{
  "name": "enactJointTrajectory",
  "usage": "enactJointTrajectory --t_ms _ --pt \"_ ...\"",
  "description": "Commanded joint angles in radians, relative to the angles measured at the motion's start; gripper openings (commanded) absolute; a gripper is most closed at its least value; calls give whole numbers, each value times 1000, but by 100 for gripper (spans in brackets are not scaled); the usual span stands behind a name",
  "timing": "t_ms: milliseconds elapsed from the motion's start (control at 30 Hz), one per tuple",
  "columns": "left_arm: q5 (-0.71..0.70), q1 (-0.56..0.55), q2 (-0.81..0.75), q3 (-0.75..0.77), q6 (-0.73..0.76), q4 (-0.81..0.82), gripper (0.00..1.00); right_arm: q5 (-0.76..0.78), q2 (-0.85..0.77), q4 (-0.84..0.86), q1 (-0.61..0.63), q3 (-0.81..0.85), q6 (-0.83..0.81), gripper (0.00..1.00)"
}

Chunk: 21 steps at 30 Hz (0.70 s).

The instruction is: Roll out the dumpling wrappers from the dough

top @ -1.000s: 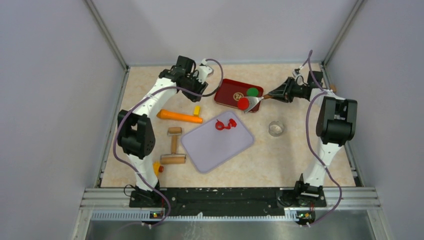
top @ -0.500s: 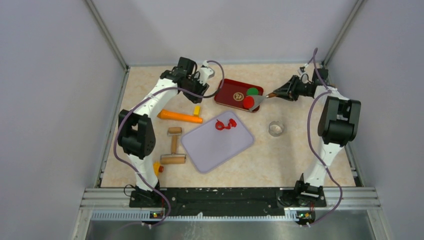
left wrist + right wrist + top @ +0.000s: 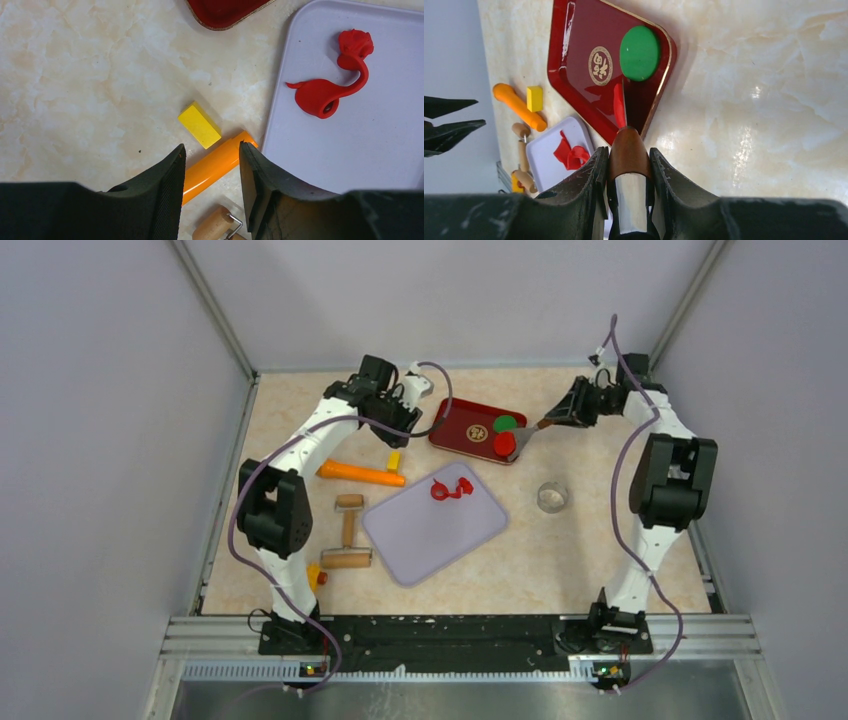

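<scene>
The right pincer (image 3: 628, 156) is clamped on the brown handle of one spatula (image 3: 626, 136). The blade reaches ahead of the fingers and carries the single round red dumpling wrapper (image 3: 503, 444), which the wrist view shows edge-on. Whether it touches the one red tray (image 3: 574, 55) beneath cannot be told. Just beyond the blade tip, one green disc (image 3: 640, 53) lies in the tray's corner. The left pincer (image 3: 210, 156) hangs with jaws apart, holding nothing, above one yellow block (image 3: 199, 125) and one orange cylinder (image 3: 212, 167). One wooden roller (image 3: 214, 228) peeks out below its fingers. To the right in its wrist view, the one lilac board (image 3: 360, 145) bears the dough (image 3: 327, 90), one curly red cluster of scraps.
</scene>
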Motion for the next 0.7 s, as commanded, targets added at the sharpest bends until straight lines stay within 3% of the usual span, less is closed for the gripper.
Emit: enactJointTrajectory --t_ms 0,667 --pt "16 -8 -4 3 -16 40 48 80 -48 -82 43 84 -93 0" --pt "30 -8 12 10 -22 54 48 243 -127 -277 143 370 -349 0"
